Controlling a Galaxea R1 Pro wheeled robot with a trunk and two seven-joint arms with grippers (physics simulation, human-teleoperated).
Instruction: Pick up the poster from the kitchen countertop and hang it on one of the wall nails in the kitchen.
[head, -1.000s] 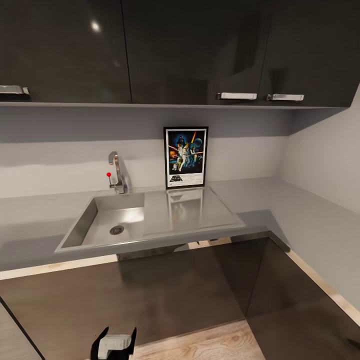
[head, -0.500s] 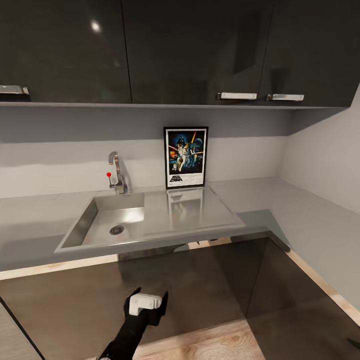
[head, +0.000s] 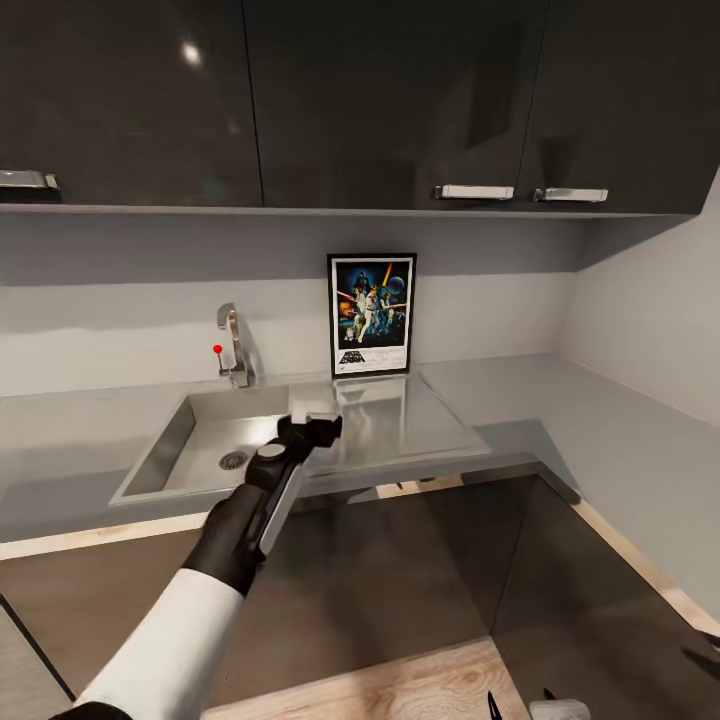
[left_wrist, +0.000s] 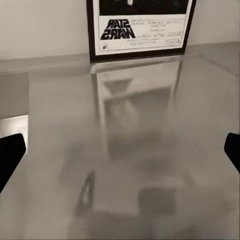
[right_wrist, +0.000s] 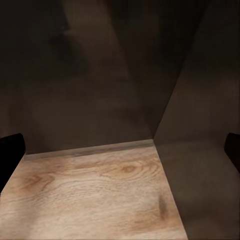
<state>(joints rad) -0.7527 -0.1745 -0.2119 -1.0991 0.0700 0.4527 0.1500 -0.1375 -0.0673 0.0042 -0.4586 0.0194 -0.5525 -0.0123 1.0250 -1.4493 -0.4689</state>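
Observation:
The poster stands upright on the kitchen countertop, leaning on the grey back wall behind the steel drainboard. My left gripper reaches out over the drainboard, a short way in front of the poster and below it. In the left wrist view the gripper is open, its dark fingertips far apart, with the poster's lower edge and logo ahead. My right gripper hangs low by the floor, open and holding nothing. The wall nails are out of view.
A steel sink with a faucet lies left of the poster. Dark upper cabinets overhang the counter. Dark base cabinets meet in a corner, with pale wood floor below.
My left arm has risen from the bottom of the view and stretched forward over the drainboard towards the poster. The right gripper's tips have come into view at the bottom edge.

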